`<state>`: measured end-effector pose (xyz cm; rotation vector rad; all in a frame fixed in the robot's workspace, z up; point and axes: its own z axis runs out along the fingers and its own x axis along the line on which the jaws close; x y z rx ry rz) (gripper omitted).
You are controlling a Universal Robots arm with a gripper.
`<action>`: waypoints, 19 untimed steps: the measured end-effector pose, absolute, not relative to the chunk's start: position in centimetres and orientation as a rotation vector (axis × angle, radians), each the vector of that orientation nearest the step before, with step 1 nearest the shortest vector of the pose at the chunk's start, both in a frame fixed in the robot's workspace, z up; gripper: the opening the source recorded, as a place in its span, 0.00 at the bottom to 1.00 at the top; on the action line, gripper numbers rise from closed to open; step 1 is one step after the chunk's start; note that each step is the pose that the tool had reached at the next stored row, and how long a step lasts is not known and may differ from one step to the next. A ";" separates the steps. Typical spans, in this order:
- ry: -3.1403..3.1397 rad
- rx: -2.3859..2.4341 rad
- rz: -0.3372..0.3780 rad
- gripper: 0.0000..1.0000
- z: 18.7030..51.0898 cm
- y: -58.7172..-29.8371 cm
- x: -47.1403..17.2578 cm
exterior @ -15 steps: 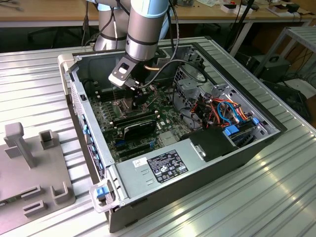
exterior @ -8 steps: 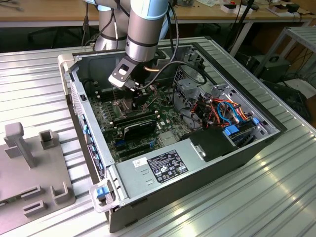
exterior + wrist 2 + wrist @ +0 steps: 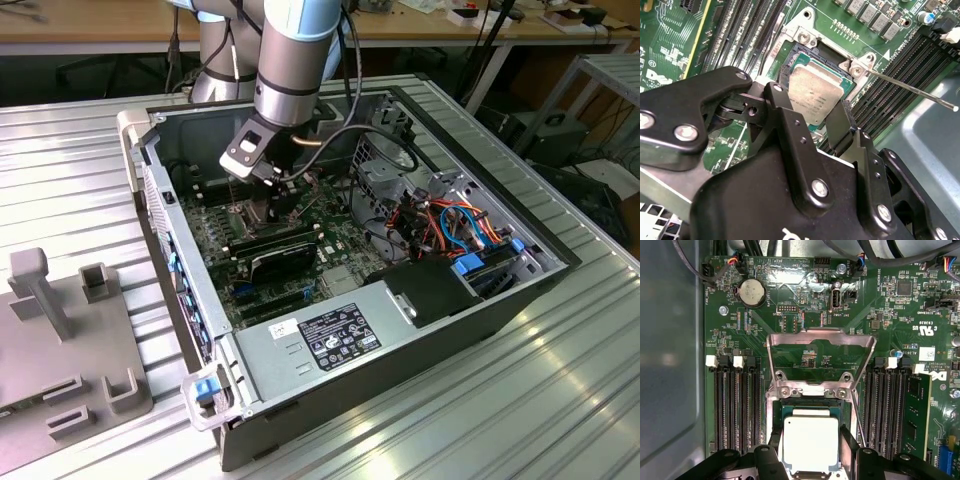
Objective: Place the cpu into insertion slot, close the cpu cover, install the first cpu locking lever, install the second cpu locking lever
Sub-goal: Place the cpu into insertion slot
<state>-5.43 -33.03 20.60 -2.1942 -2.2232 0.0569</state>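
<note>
Closest in both wrist views is the claw [image 3: 812, 97] [image 3: 811, 436], its black body low over the board [image 3: 790, 280] and set astride the cpu [image 3: 810, 95] [image 3: 810, 447], close against two opposite sides of it. Whether it is clenched on the chip or has released it, I cannot tell. The cpu lies flat, silver top up, within the rim of the slot [image 3: 832, 54] [image 3: 812, 403].

The cover [image 3: 820, 336] is swung open on the hinge at the slot's far edge, and the green board shows through its window. In the second wrist view a thin lever [image 3: 910, 89] juts away from a corner of the slot, unlatched. Long black memory slots [image 3: 737, 405] flank the slot on both sides.

In the exterior view the arm [image 3: 295, 60] reaches down into the open case [image 3: 300, 420] — the claw [image 3: 262, 188] hangs over the far part of the board, toward the exterior view's left. The case rests on a ribbed desk [image 3: 560, 400], with a grey fixture [image 3: 60, 330] beside it on the exterior view's left.
</note>
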 end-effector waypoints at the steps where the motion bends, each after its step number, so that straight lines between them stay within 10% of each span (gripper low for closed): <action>1: -2.223 -2.194 0.057 0.54 20.5 -33.0 -5.4; 19: -2.216 -2.201 0.057 0.54 20.3 -33.3 -5.4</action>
